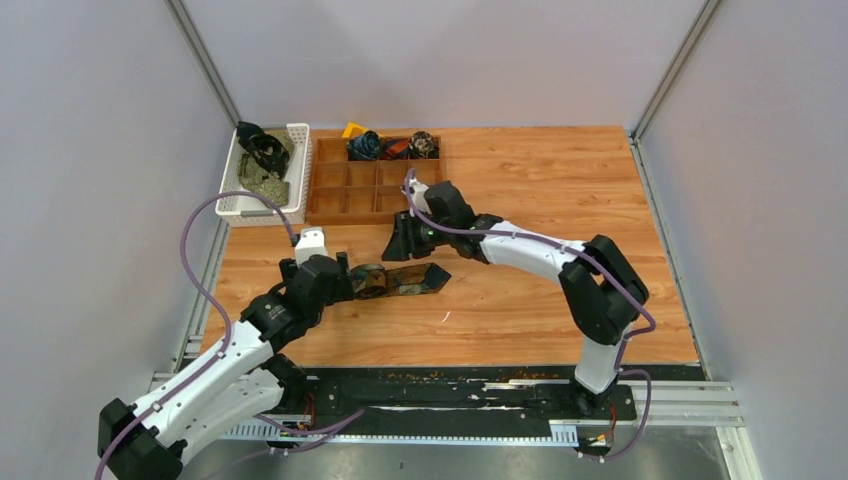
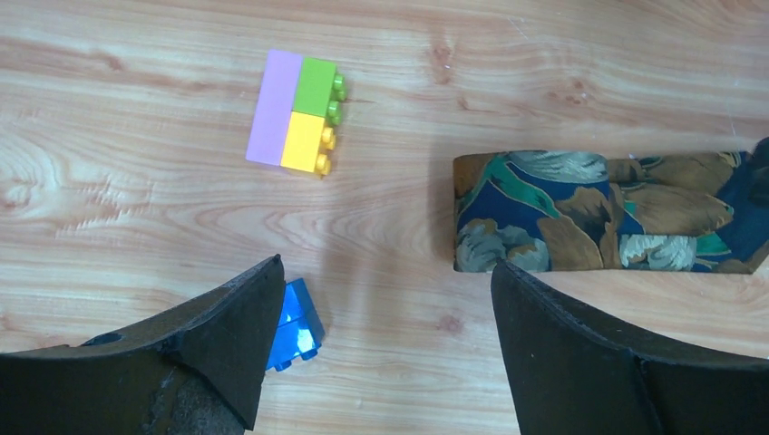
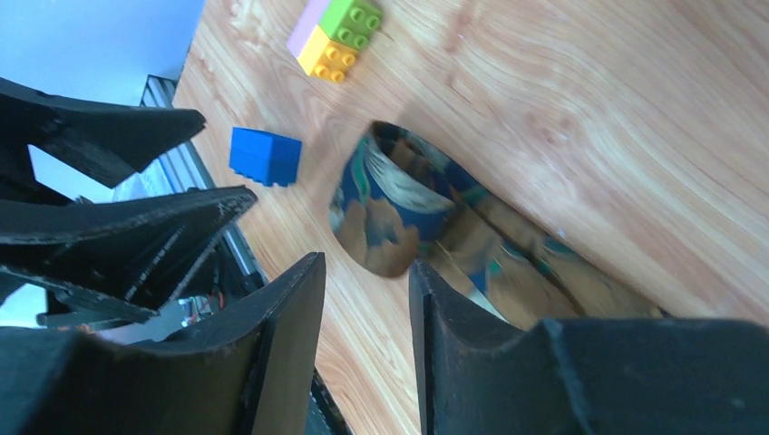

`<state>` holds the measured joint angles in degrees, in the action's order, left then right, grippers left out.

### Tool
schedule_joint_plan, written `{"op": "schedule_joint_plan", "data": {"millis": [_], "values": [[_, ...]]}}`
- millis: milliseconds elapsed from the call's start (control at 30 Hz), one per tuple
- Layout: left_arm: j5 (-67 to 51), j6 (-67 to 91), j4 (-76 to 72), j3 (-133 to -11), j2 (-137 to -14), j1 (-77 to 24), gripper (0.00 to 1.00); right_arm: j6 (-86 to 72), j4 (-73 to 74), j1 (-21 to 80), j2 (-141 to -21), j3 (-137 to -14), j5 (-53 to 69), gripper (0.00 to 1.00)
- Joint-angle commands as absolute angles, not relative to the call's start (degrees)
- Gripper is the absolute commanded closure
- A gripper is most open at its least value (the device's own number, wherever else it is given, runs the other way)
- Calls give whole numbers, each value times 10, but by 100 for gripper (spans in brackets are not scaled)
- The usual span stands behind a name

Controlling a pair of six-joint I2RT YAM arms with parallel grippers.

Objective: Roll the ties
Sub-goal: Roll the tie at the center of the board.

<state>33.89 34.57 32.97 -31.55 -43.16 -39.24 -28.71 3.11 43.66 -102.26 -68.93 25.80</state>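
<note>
So from where I'm standing the whole thing comes down to how the tie lies against the left gripper. That gripper's jaws stand wide apart with nothing between them, only the wooden table showing. The leafy green-brown-navy tie sits ahead of it and off to its right-finger side, not centred in the gap. The tie's long axis runs crosswise to the way the gripper points. The loosely coiled end is the part closest to the left gripper, just ahead of its right finger, and the flat length trails further out to that side, toward the other arm. The right gripper hangs over that flat stretch with its jaws drawn in to a narrow slot. There's wood showing through the slot, so I'd say it's gripping nothing, and it looks along the tie toward the coil. Left is clearly nearer the coil, right is nearer the tail. My guess is the roll is barely begun, since the coil looks like one slack loop. Whichever arm goes for it needs to line up on that coil first, because as they sit the left jaws would close on air. Also mind the blue block peeking out from behind the left gripper's other finger. The pink-green-yellow block lies ahead on that same side, well apart from the tie.
</note>
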Motion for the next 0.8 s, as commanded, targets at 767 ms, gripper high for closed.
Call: {"op": "schedule_joint_plan", "data": {"millis": [767], "values": [[200,329,221,-265,-416,-292,8,-301,90,481,-1172,-816,243,71]]}}
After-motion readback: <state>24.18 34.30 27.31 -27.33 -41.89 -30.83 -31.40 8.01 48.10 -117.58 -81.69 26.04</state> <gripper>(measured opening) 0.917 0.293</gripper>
